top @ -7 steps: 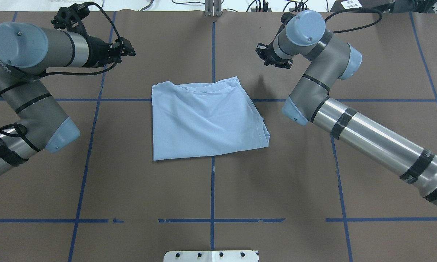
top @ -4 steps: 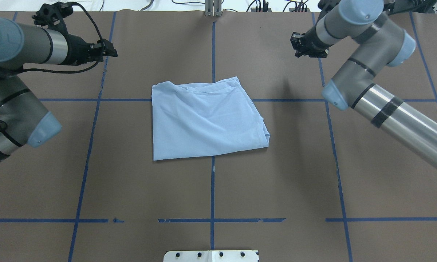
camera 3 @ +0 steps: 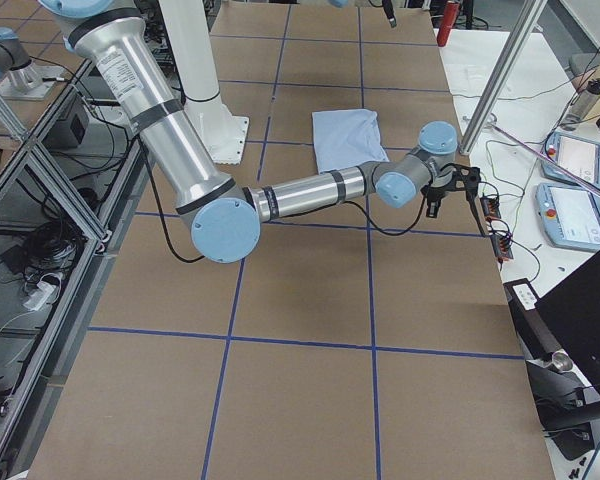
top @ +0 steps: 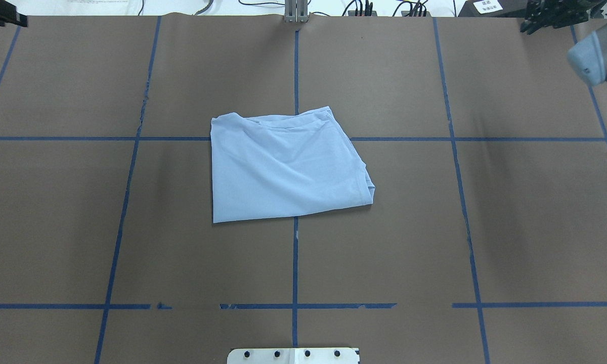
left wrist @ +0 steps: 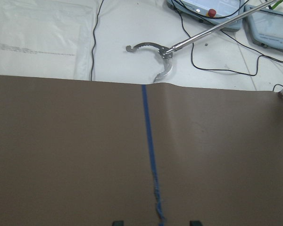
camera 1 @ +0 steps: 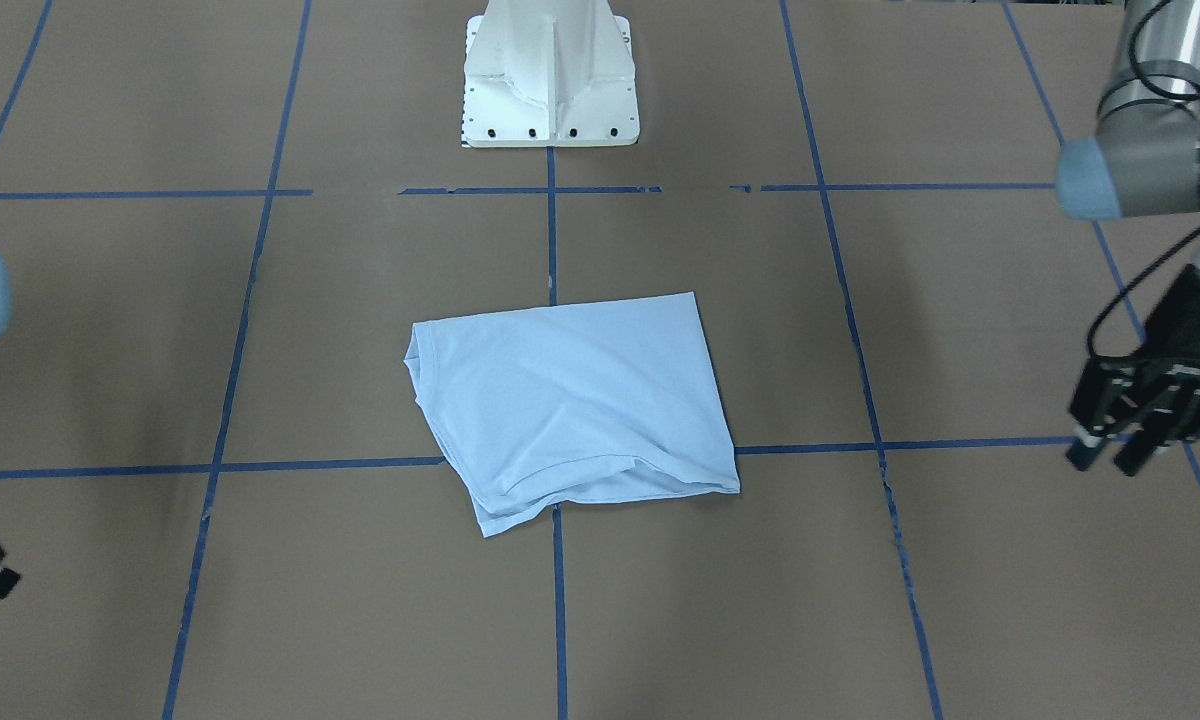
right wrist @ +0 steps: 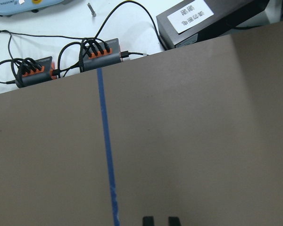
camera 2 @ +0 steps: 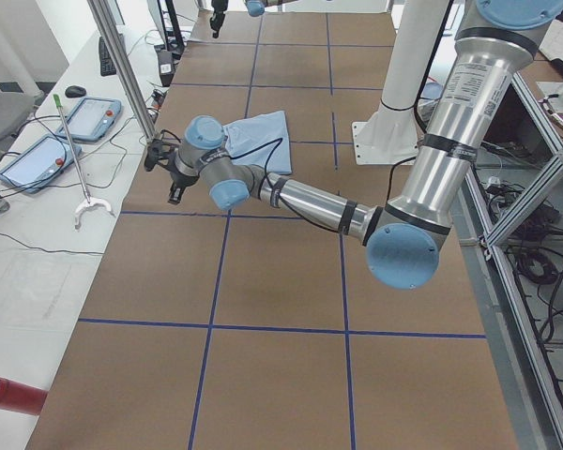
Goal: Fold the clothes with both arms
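Observation:
The light blue T-shirt lies folded into a rough rectangle at the middle of the brown table, also seen as a folded T-shirt; nothing touches it. My left gripper is at the far left corner, well away from the shirt. In the front view this left gripper hangs at the right edge. Its fingertips stand wide apart over bare table, so it is open. My right gripper is at the far right corner. Its fingertips sit close together with nothing between them.
The white pedestal base stands at the near edge, centred. Blue tape lines grid the table. Past the far edge lie a metal grabber tool, cable hubs and a black box.
Both arms have swung outward and back, from beside the shirt to the far corners of the table. The shirt has not moved.

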Robot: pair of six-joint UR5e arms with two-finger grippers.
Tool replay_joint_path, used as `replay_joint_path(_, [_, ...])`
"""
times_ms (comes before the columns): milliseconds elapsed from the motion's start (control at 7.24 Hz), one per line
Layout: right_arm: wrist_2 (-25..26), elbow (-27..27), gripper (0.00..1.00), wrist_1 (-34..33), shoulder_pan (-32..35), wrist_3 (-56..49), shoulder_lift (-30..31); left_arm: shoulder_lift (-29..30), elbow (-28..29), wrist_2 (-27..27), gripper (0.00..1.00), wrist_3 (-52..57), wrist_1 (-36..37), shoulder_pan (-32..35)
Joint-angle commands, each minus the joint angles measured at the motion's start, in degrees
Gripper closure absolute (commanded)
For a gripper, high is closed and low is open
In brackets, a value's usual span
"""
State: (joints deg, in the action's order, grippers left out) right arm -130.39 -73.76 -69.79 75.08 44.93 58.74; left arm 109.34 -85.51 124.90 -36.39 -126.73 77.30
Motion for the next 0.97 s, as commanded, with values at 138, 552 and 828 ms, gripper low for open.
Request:
replay_joint_path(138, [0.6, 5.1, 0.77, -13.0, 3.6, -14.8, -7.3, 8.0, 13.8, 2.4, 0.47, 16.4, 5.1, 7.9])
replay_joint_path(552, [1.9, 16.1, 0.80, -12.8, 3.5, -17.6, -14.1, 15.4, 24.5, 2.5, 0.48, 18.1, 5.0, 8.3])
replay_joint_path(828, [1.4, 17.1, 0.79, -13.1, 5.1, -21.6, -14.6, 17.1, 26.4, 4.9, 0.49, 18.1, 5.3, 9.5])
